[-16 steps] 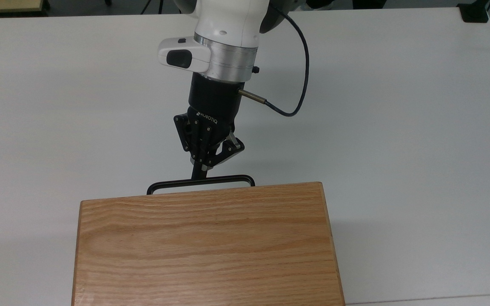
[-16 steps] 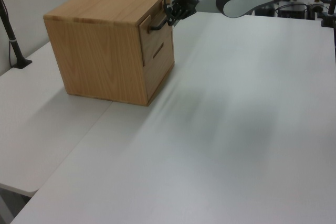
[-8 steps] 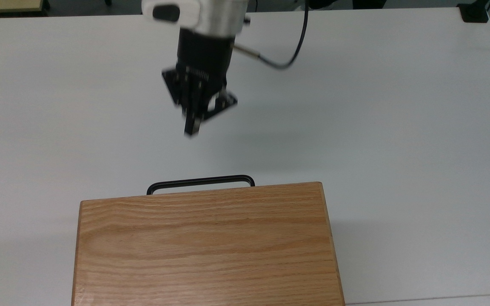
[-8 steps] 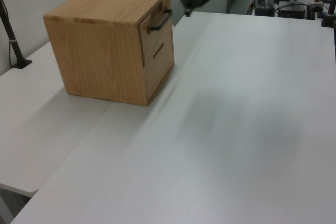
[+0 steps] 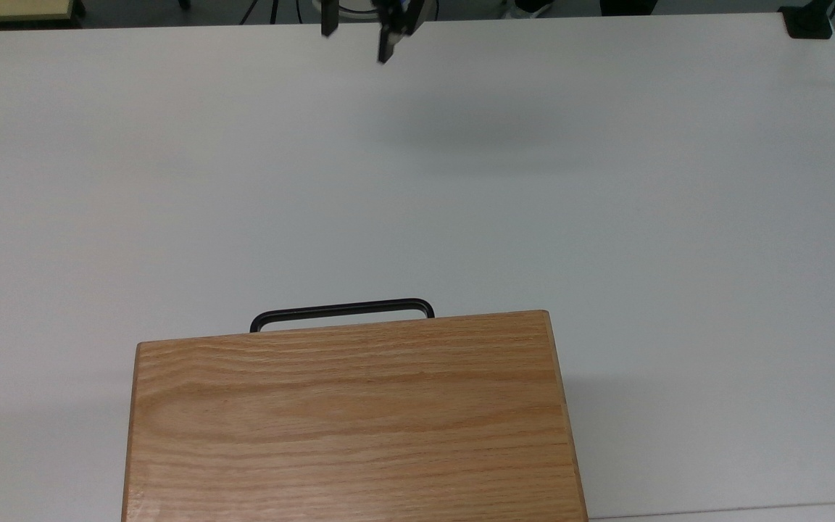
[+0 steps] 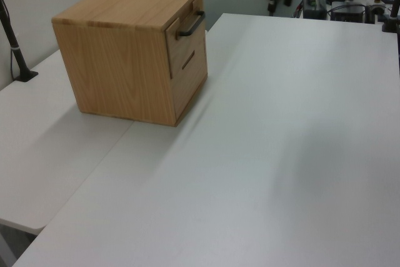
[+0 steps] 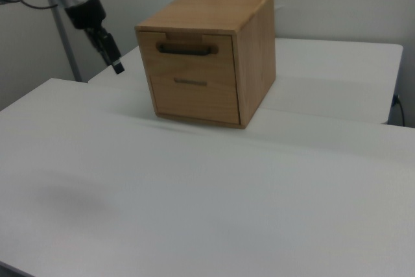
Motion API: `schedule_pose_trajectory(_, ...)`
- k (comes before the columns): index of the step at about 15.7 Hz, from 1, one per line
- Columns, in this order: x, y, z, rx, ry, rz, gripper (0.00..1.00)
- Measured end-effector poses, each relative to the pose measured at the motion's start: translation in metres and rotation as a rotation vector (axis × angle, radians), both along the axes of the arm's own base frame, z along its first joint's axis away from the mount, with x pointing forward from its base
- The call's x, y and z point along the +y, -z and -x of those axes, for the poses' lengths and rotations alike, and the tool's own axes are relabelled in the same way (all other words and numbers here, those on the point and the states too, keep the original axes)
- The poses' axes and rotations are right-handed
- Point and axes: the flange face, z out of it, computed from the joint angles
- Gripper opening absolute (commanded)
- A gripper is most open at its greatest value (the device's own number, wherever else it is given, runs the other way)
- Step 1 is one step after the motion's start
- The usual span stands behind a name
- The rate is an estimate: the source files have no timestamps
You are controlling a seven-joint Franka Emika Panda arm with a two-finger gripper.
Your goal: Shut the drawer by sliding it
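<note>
The drawer's front panel lies in against the face of the oak cabinet, its black bar handle free. In the top view the handle pokes out past the cabinet's top. In the left view the drawer front and handle sit at the box's upper right. My gripper hangs open and holds nothing at the top view's upper edge, far from the handle. It is also high over the table's far end and to the right view's left of the cabinet.
A lower drawer front with a slot pull sits under the top one. The white table spreads wide in front of the cabinet. A second table adjoins behind it. A black pole base stands at the left view's left.
My gripper left the handle and pulled back up and away across the table to the top view's upper edge, opening as it went. The drawer and cabinet stayed put.
</note>
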Motion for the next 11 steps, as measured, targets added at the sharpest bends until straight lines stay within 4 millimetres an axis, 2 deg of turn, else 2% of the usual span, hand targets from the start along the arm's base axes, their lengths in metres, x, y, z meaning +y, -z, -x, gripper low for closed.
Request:
schedule_pose_trajectory(2,0.003,0.008,0.017,0.036,-0.084,-0.004,1.00)
schedule_pose_trajectory(4,0.002,0.016,0.026,0.068,-0.192,-0.002,1.00)
schedule_pose_trajectory(8,-0.027,0.025,0.022,0.112,-0.391,0.026,1.00)
schedule_pose_trajectory(11,-0.034,0.026,0.021,0.118,-0.430,0.031,1.00)
